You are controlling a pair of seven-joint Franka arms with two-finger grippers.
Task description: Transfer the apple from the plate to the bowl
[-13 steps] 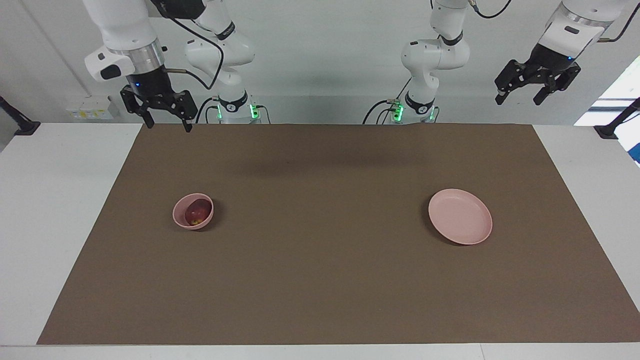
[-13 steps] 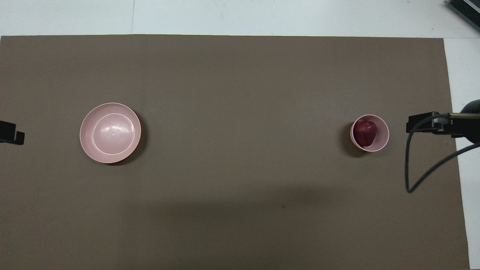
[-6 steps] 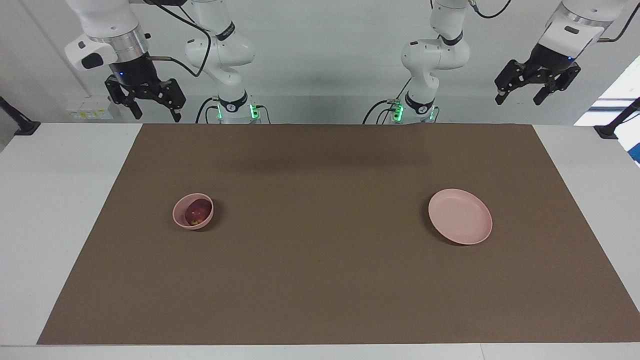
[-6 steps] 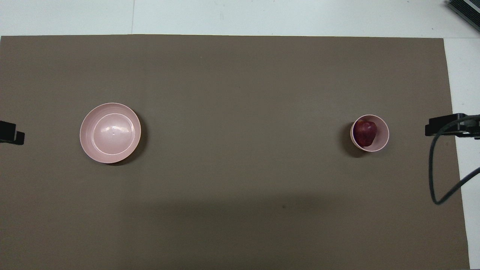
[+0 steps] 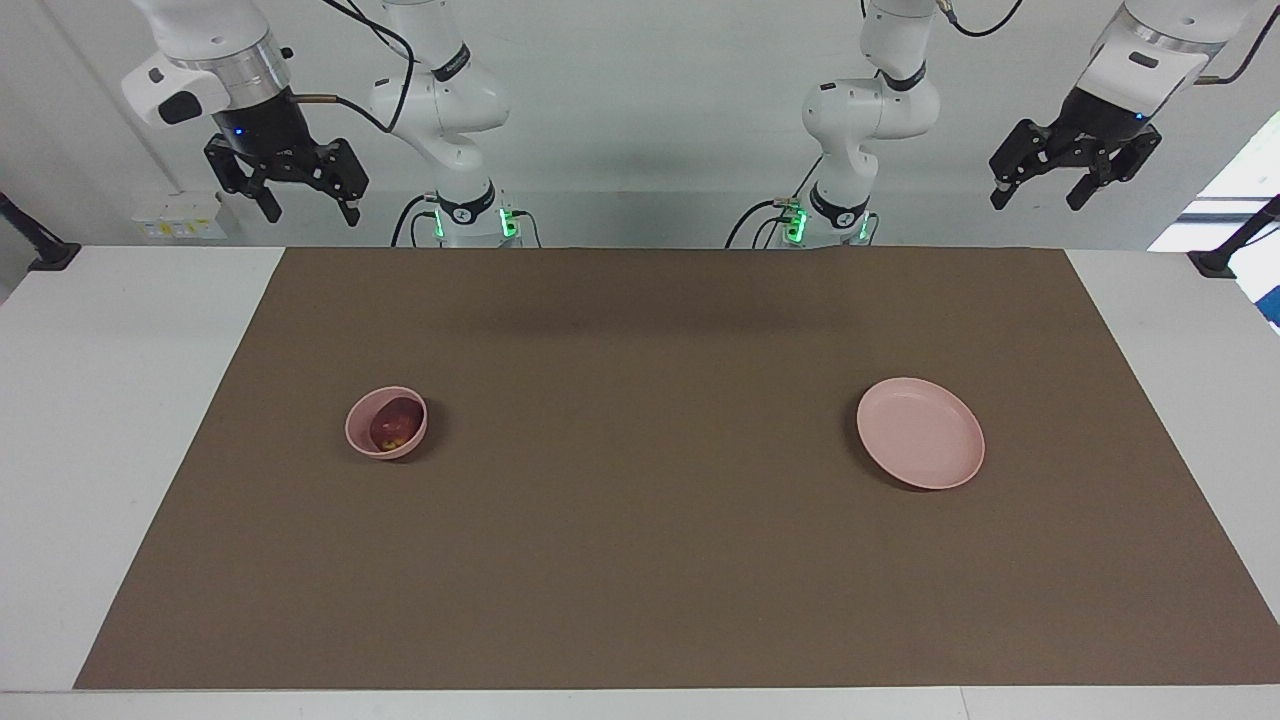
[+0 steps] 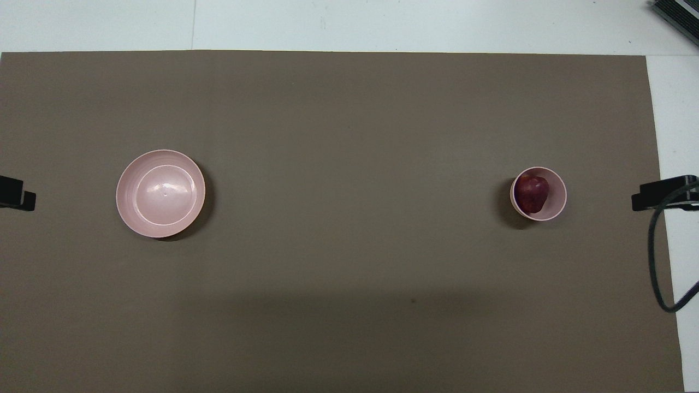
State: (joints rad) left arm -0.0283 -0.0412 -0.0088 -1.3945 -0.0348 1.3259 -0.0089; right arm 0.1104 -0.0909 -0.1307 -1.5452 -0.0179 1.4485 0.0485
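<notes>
Sitting in the deep round bowl (image 5: 386,423), the glossy red apple (image 5: 394,424) rests well apart from the flat plate (image 5: 920,433); left gripper (image 5: 1076,178) and right gripper (image 5: 301,197) hang open above the desk's (image 5: 100,400) ends.

Dark red apple (image 5: 395,424), pink bowl (image 5: 362,438)

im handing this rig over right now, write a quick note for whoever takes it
Right gripper: fingers open, holding nothing, raised at the right arm's end of the table.
Left gripper: fingers open, holding nothing, raised at the left arm's end, waiting.
Small dark red apple sits inside the small deep pale pink bowl, toward the right arm's end.
Flat round pale pink plate holds nothing, toward the left arm's end.
Done: apple is in the bowl.
Left: nothing apparent; probably just park the arms.
</notes>
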